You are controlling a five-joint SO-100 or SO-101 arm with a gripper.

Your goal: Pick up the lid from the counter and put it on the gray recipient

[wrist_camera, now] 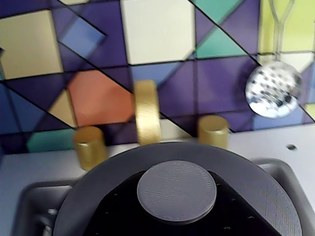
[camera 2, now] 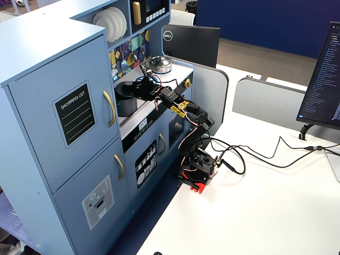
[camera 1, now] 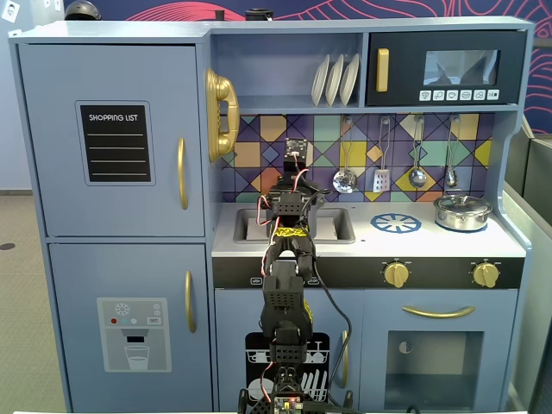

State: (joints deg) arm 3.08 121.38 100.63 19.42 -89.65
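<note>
My gripper is shut round the stem under the knob of the matte dark-gray lid, which fills the bottom of the wrist view. The lid hangs flat over the sink. In a fixed view the gripper holds the lid right on top of, or just above, the gray recipient, a dark cylinder standing in the sink; I cannot tell if they touch. In the front fixed view the arm and gripper hide both lid and pot.
The gold faucet and its two gold knobs stand close behind the lid. A silver skimmer and other utensils hang on the tiled wall. The shiny steel pot sits on the right burner.
</note>
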